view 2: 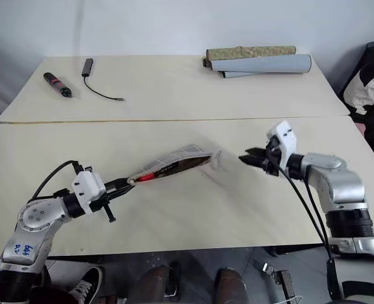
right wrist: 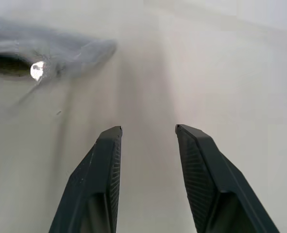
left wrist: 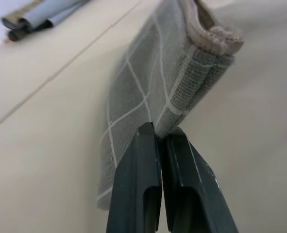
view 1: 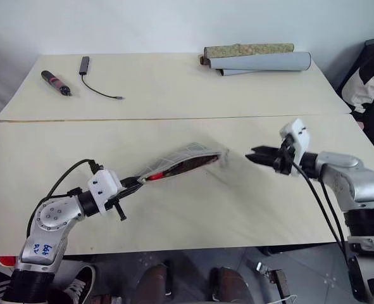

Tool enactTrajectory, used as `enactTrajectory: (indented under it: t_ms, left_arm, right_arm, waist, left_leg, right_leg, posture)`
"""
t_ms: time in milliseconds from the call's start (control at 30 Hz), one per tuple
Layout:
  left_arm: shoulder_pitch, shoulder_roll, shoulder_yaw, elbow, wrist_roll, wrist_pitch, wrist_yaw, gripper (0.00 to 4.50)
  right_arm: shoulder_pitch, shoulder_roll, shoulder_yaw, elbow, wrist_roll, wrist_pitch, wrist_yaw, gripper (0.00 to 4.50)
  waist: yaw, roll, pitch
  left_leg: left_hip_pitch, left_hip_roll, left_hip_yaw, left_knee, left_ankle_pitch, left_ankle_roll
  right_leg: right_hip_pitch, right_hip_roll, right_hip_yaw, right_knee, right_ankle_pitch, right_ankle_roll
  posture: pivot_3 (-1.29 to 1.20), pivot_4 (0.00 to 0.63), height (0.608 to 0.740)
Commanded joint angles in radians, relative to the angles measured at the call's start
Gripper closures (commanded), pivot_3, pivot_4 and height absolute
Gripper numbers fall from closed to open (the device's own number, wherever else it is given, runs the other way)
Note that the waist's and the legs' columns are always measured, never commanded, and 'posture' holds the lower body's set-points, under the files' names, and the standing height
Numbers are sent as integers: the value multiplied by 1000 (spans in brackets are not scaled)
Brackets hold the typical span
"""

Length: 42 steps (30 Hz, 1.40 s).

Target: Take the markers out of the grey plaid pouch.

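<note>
Gripping one end of the grey plaid pouch (view 1: 185, 159), the left gripper (view 1: 136, 182) has its jaws closed on the fabric edge and holds the pouch raised off the near desk (view 1: 199, 209), slanting up and away toward the centre. The left wrist view shows the two black fingers (left wrist: 138, 194) pressed together on the pouch corner, with white grid lines and a brownish lining at the open mouth. A red marker (view 1: 154, 177) shows inside the opening close to the left jaws; dark contents lie further along the mouth. A small metal ring pull (right wrist: 37, 70) glints at the pouch's far end. The right gripper (view 1: 252, 156) hovers just beyond that end, apart from the pouch, its jaws parted and holding nothing. On the far desk (view 1: 161, 88) lie rolled mats (view 1: 256, 58), a dark red-banded pen-like tool (view 1: 56, 82) and a black cable (view 1: 98, 88).
</note>
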Motion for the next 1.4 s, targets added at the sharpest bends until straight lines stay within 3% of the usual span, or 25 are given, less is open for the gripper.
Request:
enactTrajectory:
  t_ms: [33,133,267,367,1067,1400]
  left_arm:
    - [-26,3,34,-32,-49,42,-17,4500]
    - [-54,-9,36,-37,-78,91,-18,4500]
    - [-78,-15,25,-33,-63,102,-18,4500]
    - [-86,-21,17,-39,-57,106,-19,4500]
    - [-164,-72,-44,-87,-69,190,-41,4500]
    - [-158,-100,7,-57,-155,284,-55,4500]
  right_arm:
    - [-49,27,-41,-151,91,34,17,2666]
    - [-69,74,-28,-275,160,101,-3,3248]
    - [-72,108,59,-394,137,110,-21,4471]
    - [-28,61,192,-432,11,18,38,4471]
    - [-79,125,436,-225,-431,-307,23,4471]
    - [-122,124,392,-200,-441,-358,63,1197]
  waist:
    - [3,0,0]
    - [3,0,0]
    - [4,0,0]
    - [6,-1,0]
    - [3,-2,0]
    - [2,-2,0]
  left_leg:
    - [0,0,0,0,0,0]
    - [0,2,0,0,0,1]
    - [0,1,0,0,0,1]
    - [-1,1,0,0,-1,1]
    - [0,0,1,1,1,4]
    - [0,0,1,1,2,5]
  right_leg:
    - [0,0,0,0,0,0]
    - [0,1,-1,-1,0,0]
    - [1,1,-1,0,1,0]
    - [1,1,-1,0,1,0]
    - [1,1,1,0,2,1]
    - [1,2,1,1,2,1]
  posture:
    - [0,150,740]
    - [0,150,740]
    - [0,150,740]
    - [0,150,740]
    - [0,150,740]
    - [0,150,740]
